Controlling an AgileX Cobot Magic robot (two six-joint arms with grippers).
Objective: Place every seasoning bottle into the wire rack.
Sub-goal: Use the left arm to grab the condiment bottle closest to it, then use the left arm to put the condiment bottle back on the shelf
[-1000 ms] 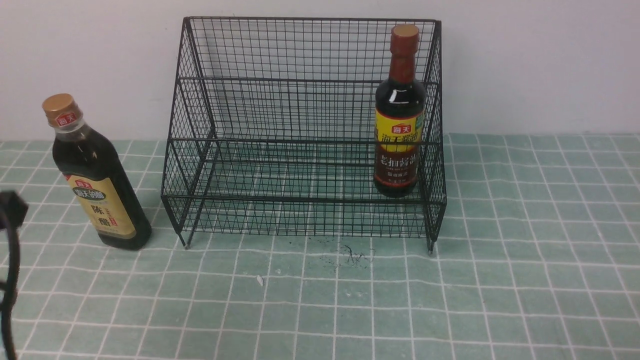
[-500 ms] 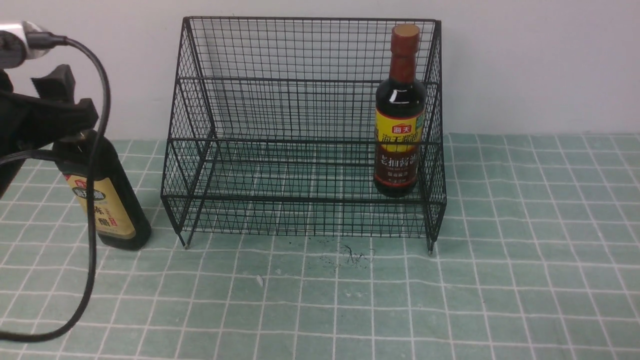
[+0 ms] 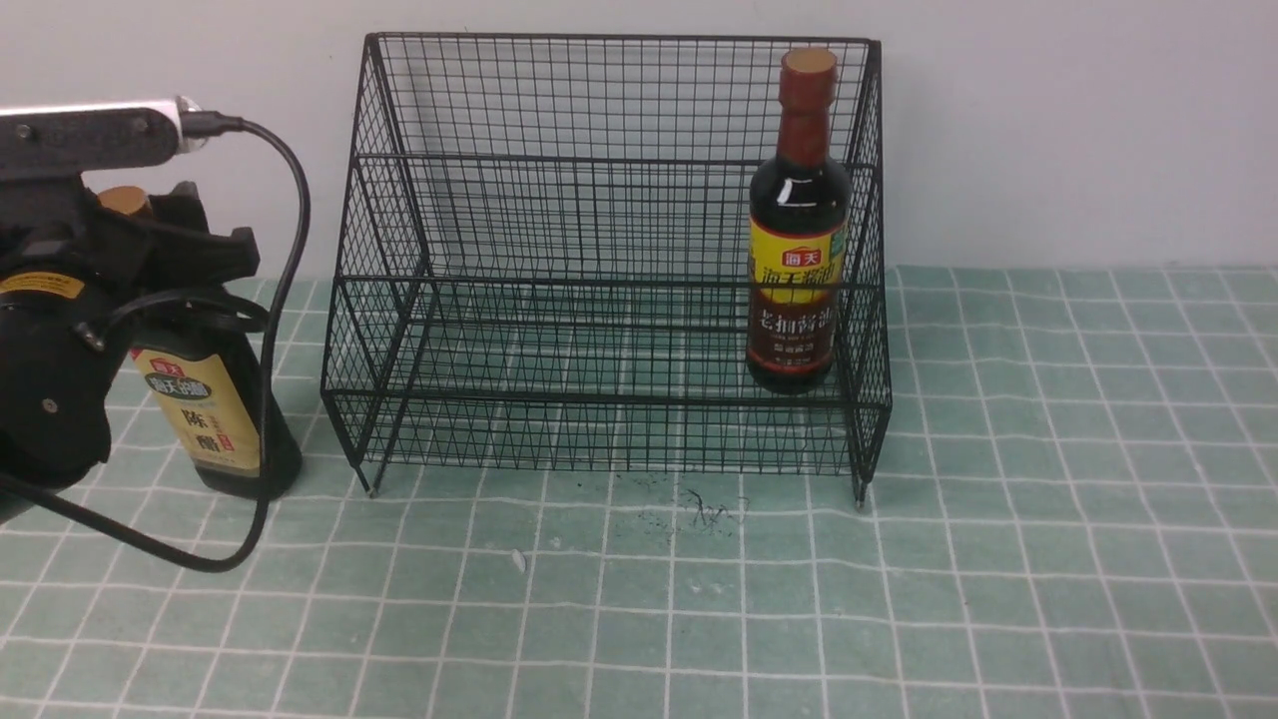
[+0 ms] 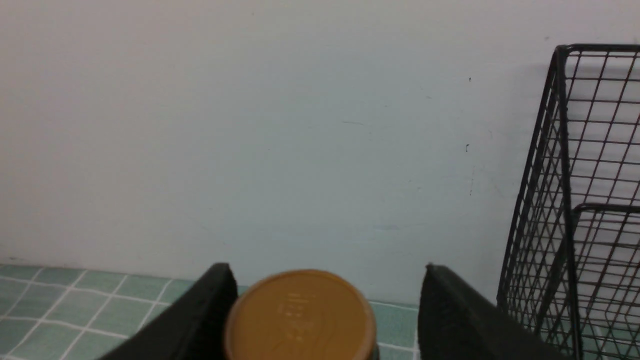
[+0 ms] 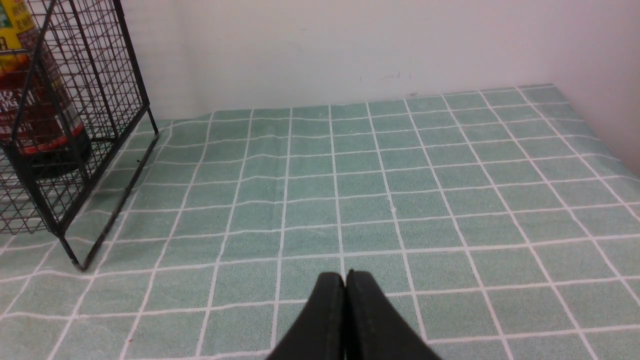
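Gold-capped vinegar bottle [image 3: 205, 419] standing on tablecloth [image 3: 998, 559] just left of wire rack [image 3: 609, 160]; soy sauce bottle [image 3: 799, 250] already inside. Left gripper [image 4: 325, 272] straddling cap [image 4: 300, 315], fingers spread, not gripping yet. Right gripper [image 5: 345, 277] idling, fingers pressed together. Next, imo: closing, lifting into rack.

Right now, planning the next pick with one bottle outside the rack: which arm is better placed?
Left. The left gripper has open jaws flanking the cap of the gold-capped bottle, left of the wire rack. The right gripper is shut, beyond the rack's other side.
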